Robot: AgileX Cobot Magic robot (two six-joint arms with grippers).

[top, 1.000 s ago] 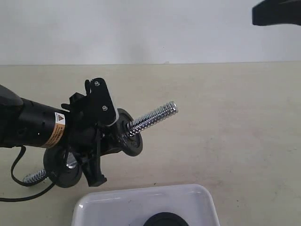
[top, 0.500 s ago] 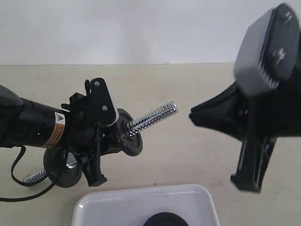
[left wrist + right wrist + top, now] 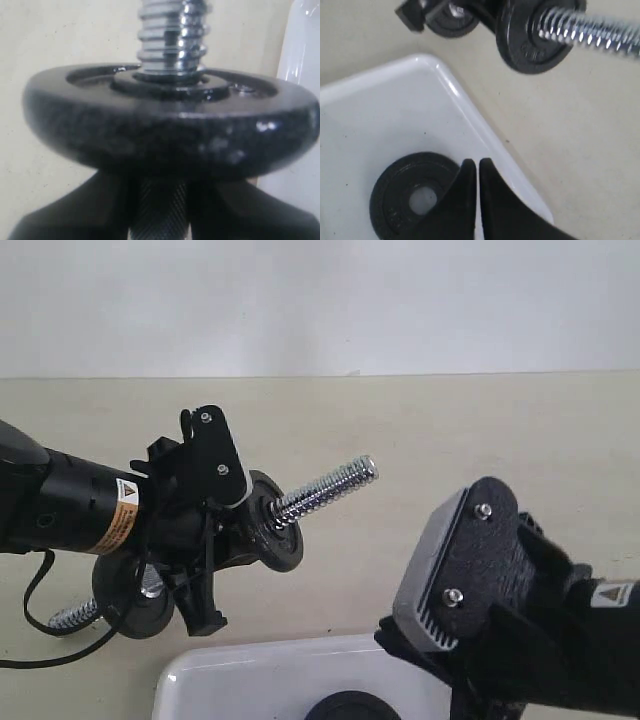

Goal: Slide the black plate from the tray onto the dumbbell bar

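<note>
The left gripper [image 3: 205, 540] clamps the dumbbell bar [image 3: 330, 485], which may sag if the grip slips. The right gripper [image 3: 472, 166], jaws closed and empty, could only push the black plate [image 3: 390, 200] unless it opens. The plate lies flat in the tray [image 3: 380, 110], well below its tips.

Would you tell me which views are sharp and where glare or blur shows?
Exterior view: evenly lit, sharp, glint on the chrome threaded dumbbell bar. Left wrist view: the round black disc on that bar sits close and looks soft, with small highlights. Right wrist view: mildly blurred; the glossy white tray glares along its rim, the flat black plate is legible.
</note>
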